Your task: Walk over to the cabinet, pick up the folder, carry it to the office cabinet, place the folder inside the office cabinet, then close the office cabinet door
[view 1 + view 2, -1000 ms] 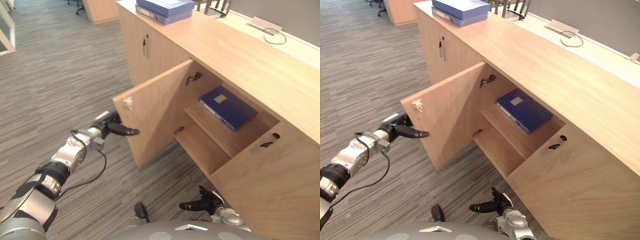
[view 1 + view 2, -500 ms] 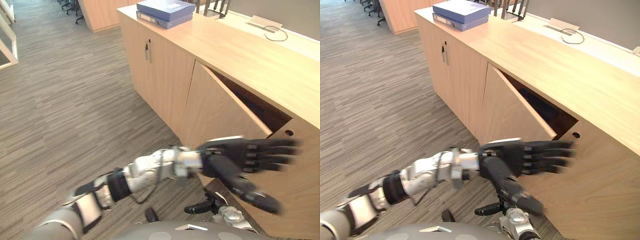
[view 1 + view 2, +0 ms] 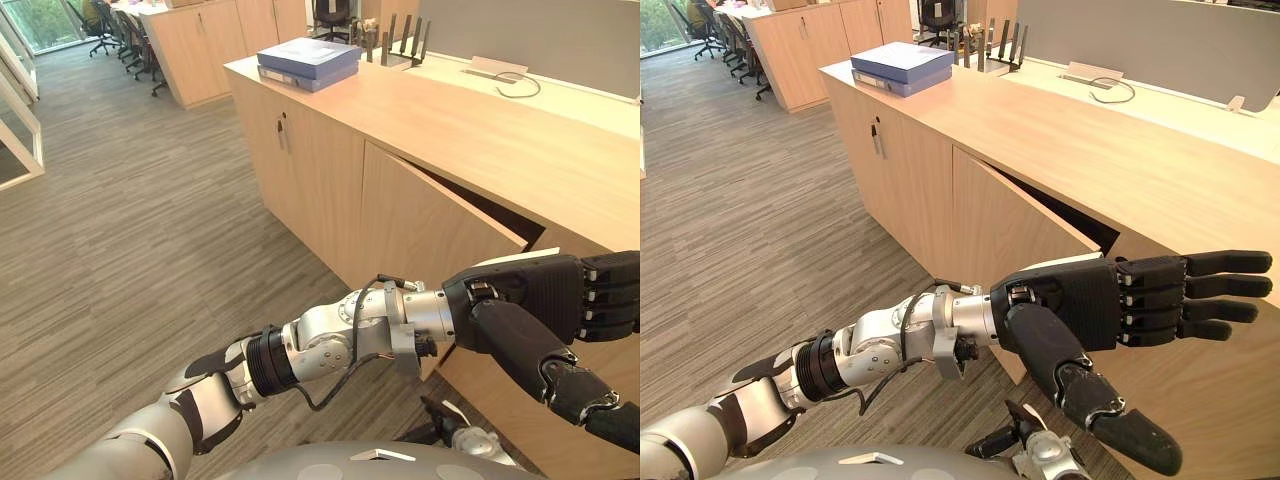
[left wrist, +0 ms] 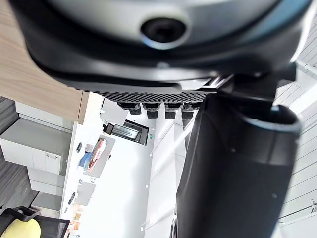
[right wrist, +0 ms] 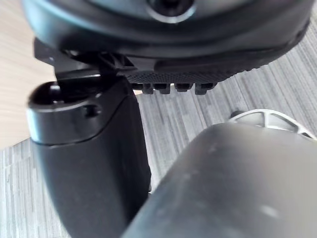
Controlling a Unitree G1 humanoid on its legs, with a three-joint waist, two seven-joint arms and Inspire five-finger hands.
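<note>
One push short of shut: the office cabinet door [image 3: 430,230], ajar by a narrow dark wedge at its free edge. Reaching across in front of it, the left hand [image 3: 1095,305], fingers [image 3: 1220,263] straight and pressed side by side, thumb [image 3: 1080,390] hanging apart below, holding nothing; cannot tell whether touching the wood or just off it. Low over the carpet [image 5: 223,104], the right hand [image 5: 198,59], idle, fingers loosely straight. Folder hidden, judged to lie inside behind the door; well apart on the cabinet top [image 3: 470,130], a stack of blue binders [image 3: 308,62]. To finish well: keep the fingers flat, lay the palm near the free edge rather than the hinge side, and press square and steady until flush with the cabinet front [image 3: 1230,400]. Avoid slamming, for fear of a rebound, and avoid catching fingertips in the closing gap. Then draw the hand clear and check for no dark line left.
</note>
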